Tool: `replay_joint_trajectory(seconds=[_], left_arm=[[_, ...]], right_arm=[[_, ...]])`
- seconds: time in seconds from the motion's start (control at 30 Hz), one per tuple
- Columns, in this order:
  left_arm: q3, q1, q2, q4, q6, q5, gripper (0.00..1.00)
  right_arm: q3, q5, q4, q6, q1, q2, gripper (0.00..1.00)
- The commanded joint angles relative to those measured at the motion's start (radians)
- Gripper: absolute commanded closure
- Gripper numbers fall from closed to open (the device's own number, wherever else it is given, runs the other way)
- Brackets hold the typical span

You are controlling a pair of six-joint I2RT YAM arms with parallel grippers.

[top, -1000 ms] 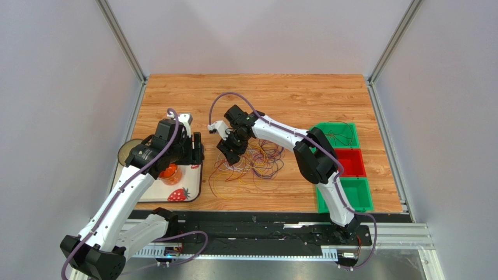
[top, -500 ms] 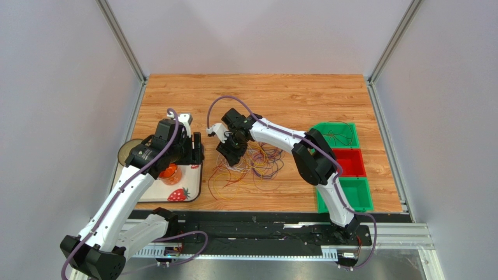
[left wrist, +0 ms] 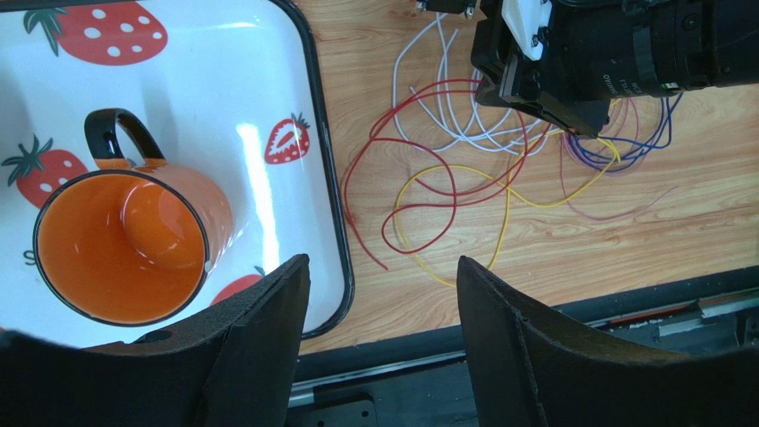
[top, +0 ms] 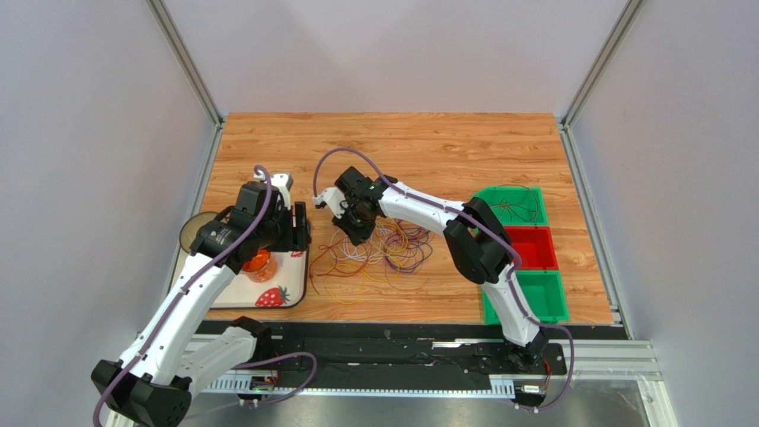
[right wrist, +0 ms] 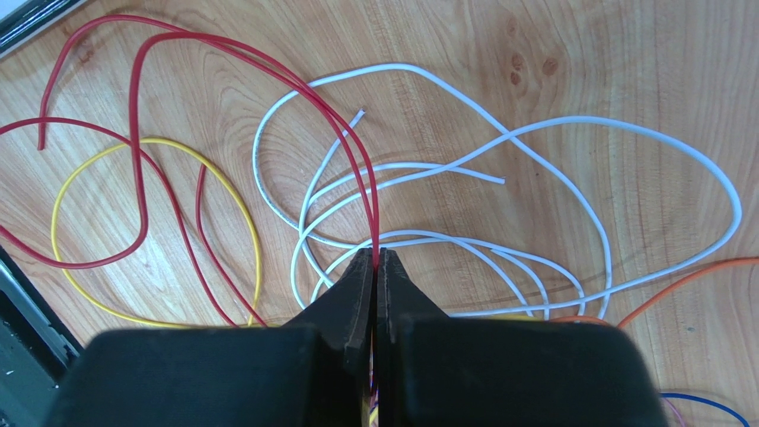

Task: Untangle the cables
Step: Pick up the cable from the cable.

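Observation:
The cables point(top: 379, 253) lie as a tangle of thin red, yellow, white, orange and purple loops on the wooden table, in front of the arms. My right gripper point(top: 356, 233) is down at the tangle's far left part. In the right wrist view its jaws point(right wrist: 376, 258) are pressed together on a red cable point(right wrist: 352, 151), above white loops point(right wrist: 570, 187) and a yellow loop point(right wrist: 240, 200). My left gripper point(left wrist: 383, 276) hangs open and empty over the tray's right edge, left of the red point(left wrist: 445, 182) and yellow point(left wrist: 499, 205) strands.
A strawberry-print tray point(left wrist: 267, 80) holds an orange mug point(left wrist: 116, 240) at the left. Green point(top: 512, 205), red point(top: 534, 249) and green point(top: 534, 298) bins line the right side; the far one holds a few thin strands. The table's black front rail point(left wrist: 534, 311) runs below.
The right gripper has shifted slightly left over the tangle and closed from open onto the red cable. The left arm has not moved.

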Motion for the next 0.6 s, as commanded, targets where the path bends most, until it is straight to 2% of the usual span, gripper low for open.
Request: replay_joint_trajectory(seconds=[0.0,0.3,0.57], left_arm=[[-0.002,0.006,-0.021,0.028,0.019,0.009,0.3],[-0.002,0.006,-0.033,0.029,0.019,0.009,0.3],[-0.002,0.006,-0.049,0.033,0.02,0.028,0.3]], right_arm=[[0.025,0.022,0.012,0.012,0.01,-0.049,1.0],[0.075,0.08,0.006,0.109,0.012,-0.155,1.0],[0.078,0.277,0.02,0.175,0.012,-0.189,1.0]])
